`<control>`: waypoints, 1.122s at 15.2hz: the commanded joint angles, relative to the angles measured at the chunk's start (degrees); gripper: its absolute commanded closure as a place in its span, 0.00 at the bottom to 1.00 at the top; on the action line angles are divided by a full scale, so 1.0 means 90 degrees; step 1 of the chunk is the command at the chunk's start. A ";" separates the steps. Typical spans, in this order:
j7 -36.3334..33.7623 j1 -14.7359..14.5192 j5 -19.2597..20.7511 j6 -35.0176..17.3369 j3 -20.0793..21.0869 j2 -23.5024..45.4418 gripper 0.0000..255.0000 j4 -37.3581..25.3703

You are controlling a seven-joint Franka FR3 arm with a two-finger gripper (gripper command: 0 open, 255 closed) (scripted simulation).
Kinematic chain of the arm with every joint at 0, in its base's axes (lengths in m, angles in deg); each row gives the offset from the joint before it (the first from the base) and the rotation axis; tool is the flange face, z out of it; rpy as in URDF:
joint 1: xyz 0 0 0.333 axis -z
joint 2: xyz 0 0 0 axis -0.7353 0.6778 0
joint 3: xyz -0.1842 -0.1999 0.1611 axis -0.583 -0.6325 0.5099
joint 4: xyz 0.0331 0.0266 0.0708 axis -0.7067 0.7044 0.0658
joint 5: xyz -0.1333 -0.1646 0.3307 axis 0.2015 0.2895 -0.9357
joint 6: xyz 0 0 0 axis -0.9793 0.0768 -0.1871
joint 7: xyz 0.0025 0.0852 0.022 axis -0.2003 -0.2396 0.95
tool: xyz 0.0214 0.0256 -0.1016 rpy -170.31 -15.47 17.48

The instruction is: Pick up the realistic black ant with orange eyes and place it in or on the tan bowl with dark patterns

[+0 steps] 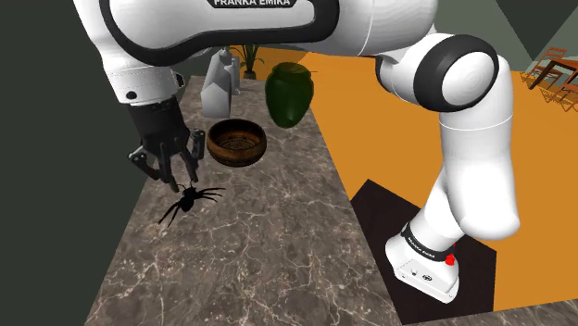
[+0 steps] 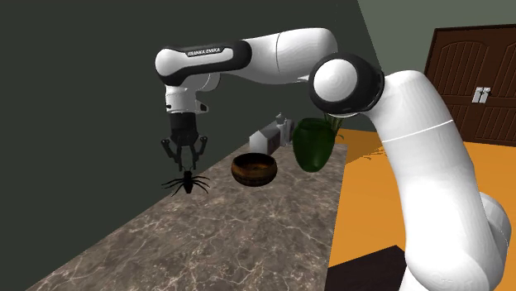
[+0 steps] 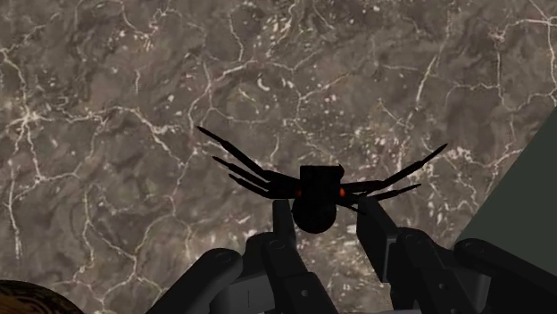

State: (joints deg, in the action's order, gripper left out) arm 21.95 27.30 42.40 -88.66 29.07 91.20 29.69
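White arm (image 2: 273,58) stretched forward, wrist turned down, gripper (image 1: 182,181) vertical, fingers (image 3: 282,223) open around ant (image 3: 317,192)

Home interior, marble counter (image 1: 259,269), panelled wooden door (image 2: 471,74), orange floor (image 1: 546,185)

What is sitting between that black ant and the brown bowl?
Nothing. In the shoulder view, only bare marbled countertop lies between the ant and the bowl.

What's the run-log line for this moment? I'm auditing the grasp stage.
hand: open at ant | bowl: empty | step: ant not yet placed in bowl
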 commanded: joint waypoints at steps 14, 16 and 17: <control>0.0824 0.0756 -0.0064 0.0680 -0.0173 -0.0483 1.00 -0.0074; 0.1091 0.0977 -0.0063 0.0719 -0.0239 -0.0589 1.00 0.0027; 0.1225 0.1081 -0.0060 0.0744 -0.0277 -0.0631 1.00 0.0061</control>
State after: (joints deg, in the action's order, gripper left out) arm 31.60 35.80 42.08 -81.47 26.83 86.76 28.35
